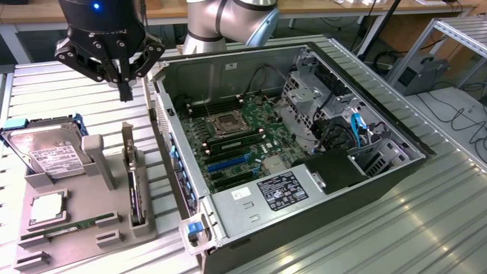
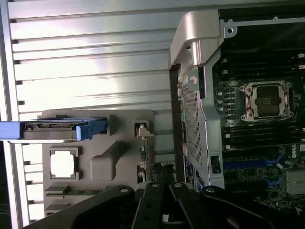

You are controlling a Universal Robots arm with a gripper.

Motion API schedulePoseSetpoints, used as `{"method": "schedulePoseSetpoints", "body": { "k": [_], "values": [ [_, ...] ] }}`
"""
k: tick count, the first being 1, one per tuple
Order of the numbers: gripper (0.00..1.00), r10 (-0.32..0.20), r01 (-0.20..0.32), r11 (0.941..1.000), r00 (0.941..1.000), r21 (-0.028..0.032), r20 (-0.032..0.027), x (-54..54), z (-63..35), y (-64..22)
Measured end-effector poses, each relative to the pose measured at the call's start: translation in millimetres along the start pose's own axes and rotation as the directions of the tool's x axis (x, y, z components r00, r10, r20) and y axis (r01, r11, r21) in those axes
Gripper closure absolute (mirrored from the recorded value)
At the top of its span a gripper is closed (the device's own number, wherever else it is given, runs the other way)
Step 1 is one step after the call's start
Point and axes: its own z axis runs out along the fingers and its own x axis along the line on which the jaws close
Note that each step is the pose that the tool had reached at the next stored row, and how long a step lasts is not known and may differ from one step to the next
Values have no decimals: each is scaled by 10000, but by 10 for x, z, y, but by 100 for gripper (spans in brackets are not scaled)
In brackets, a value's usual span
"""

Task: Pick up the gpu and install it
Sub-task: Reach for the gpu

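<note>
Not started. The gpu (image 1: pixel 134 182) stands on edge in its slot in the gray tray (image 1: pixel 76 191), to the exterior view's left of the open computer case (image 1: pixel 228 68). Motherboard (image 1: pixel 243 137) card slots look empty. The pincer (image 1: pixel 125 92) has its fingers together and holds nothing. It hovers above the tray's far end, well above the gpu.
</note>
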Motion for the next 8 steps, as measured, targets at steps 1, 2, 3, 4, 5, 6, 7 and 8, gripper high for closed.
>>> {"method": "schedulePoseSetpoints", "body": {
  "k": [1, 2, 3, 4, 5, 6, 7, 8],
  "values": [
    [89, 0, 0, 10000, 10000, -1, 0, 18, 0, -1],
    [89, 0, 0, 10000, 10000, -1, 0, 26, 0, -2],
    [89, 0, 0, 10000, 10000, 0, 0, 36, -1, -3],
    [89, 0, 0, 10000, 10000, 0, 0, 49, -1, -4],
    [89, 0, 0, 10000, 10000, 0, 1, 64, -1, -5],
    [89, 0, 0, 10000, 10000, -1, 0, 74, -1, -5],
    [89, 0, 0, 10000, 10000, -1, 0, 74, -1, -5],
    [89, -1, 1, 10000, 10000, -1, 1, 74, -1, -5]
  ]
}}
